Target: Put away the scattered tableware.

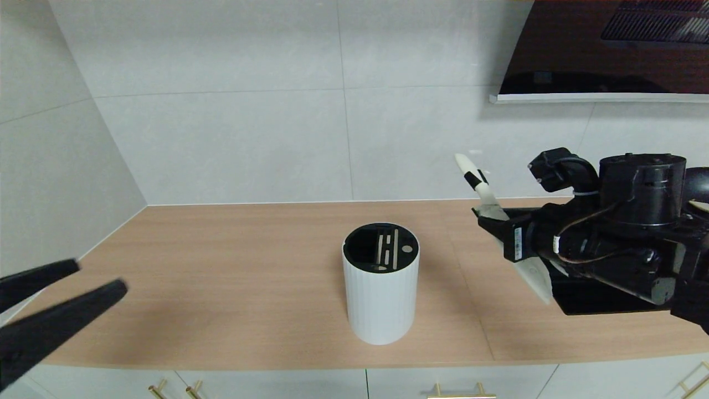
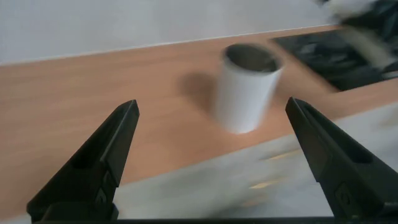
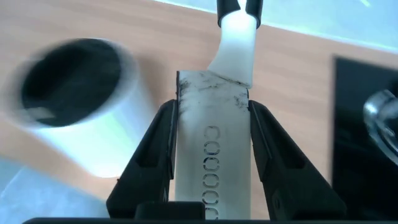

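Clamping a stiff, likely slippery knife [image 1: 485, 194] by its blade, right hand [image 3: 213, 112] hovers at holder's [image 1: 381, 305] three o'clock; left hand [image 1: 101, 275] gapes empty.

1. No word, number or brand can be read in any view.
2. A small white label [image 1: 518, 241] stands on the right claw [image 1: 487, 217], behind its fingers; its print is too fine to make out.
3. The blade of the white knife [image 3: 213, 162], clamped in that claw, carries a row of small oval marks, not legible letters.
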You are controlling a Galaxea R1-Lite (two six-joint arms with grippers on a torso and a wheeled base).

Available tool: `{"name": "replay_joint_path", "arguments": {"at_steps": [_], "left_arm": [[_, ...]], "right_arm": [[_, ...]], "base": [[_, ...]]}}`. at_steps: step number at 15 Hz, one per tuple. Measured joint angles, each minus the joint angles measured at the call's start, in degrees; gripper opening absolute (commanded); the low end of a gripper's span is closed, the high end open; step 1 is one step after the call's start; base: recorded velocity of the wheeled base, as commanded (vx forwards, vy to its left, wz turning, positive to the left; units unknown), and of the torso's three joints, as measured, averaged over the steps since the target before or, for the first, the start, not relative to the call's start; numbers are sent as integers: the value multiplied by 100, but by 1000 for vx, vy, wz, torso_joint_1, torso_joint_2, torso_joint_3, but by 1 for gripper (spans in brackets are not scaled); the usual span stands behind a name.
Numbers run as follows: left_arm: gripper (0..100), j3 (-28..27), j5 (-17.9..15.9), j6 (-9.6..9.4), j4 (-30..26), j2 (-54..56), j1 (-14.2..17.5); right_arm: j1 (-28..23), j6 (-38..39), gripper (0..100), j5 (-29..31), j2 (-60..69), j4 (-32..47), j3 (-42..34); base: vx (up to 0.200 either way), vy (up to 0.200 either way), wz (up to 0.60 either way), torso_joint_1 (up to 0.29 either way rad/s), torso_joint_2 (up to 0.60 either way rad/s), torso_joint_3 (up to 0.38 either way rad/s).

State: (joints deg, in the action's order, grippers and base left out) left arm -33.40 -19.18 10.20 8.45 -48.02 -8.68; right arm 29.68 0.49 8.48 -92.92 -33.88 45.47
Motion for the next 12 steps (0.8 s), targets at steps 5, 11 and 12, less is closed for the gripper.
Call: {"name": "replay_joint_path", "arguments": {"at_steps": [5, 11, 12], "left_arm": [[100, -692, 16, 2138, 2519, -2772, -1694], [100, -1833, -1, 2951, 3268, -4807, -2562], [100, -2035, 10, 2965, 3326, -5068, -2615]], "right_arm": [[1072, 154, 0, 289, 138, 11, -110], [1827, 532, 0, 601, 83, -44, -38], [1874, 591, 0, 602, 61, -48, -18]], "base": [[0, 0, 0, 0, 0, 0], [0, 0, 0, 0, 0, 0], [0, 0, 0, 0, 0, 0]]}}
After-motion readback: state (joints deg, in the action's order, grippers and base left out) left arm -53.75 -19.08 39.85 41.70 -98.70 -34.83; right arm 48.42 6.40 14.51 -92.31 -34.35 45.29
